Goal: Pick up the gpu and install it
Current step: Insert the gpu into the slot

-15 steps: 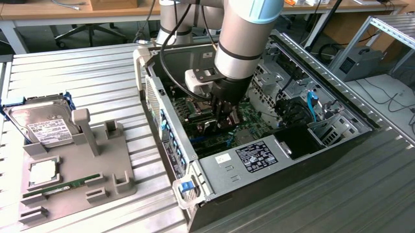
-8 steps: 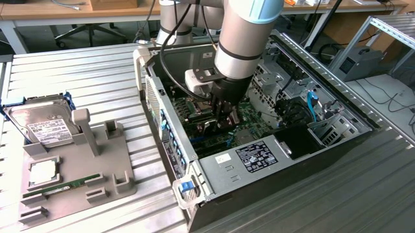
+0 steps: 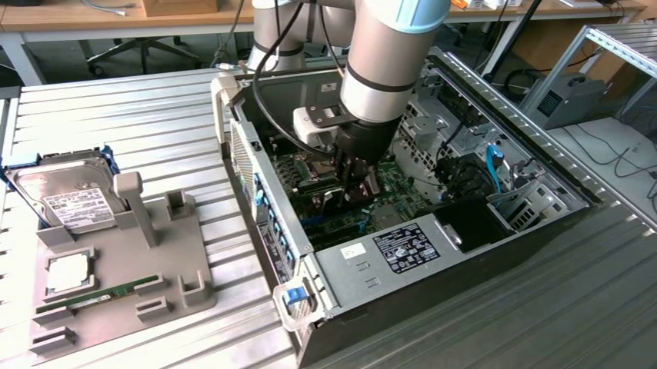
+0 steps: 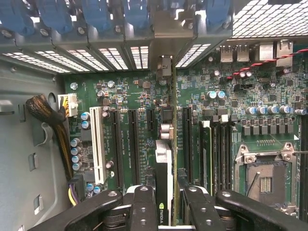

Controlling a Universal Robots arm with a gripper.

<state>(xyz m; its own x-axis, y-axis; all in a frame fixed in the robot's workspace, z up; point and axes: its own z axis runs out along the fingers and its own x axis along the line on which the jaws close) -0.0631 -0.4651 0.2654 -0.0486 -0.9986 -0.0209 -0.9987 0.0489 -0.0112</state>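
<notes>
While gripper hangs inside open computer case, we see its 2 fingers clamped on gpu; card stands edge-on over motherboard, between long black slots; whether seated, we cannot tell.

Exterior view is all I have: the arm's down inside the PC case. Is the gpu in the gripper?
Observer: Yes. In the wrist view the gripper is shut on the gpu, and the card stands on edge between the fingers.
Operator: Where over the board?
Observer: Among the black expansion slots, with its edge running parallel to them. The white slot is off to one side.
Operator: Seated?
Observer: Cannot tell. The card itself hides the spot directly under it.
</notes>
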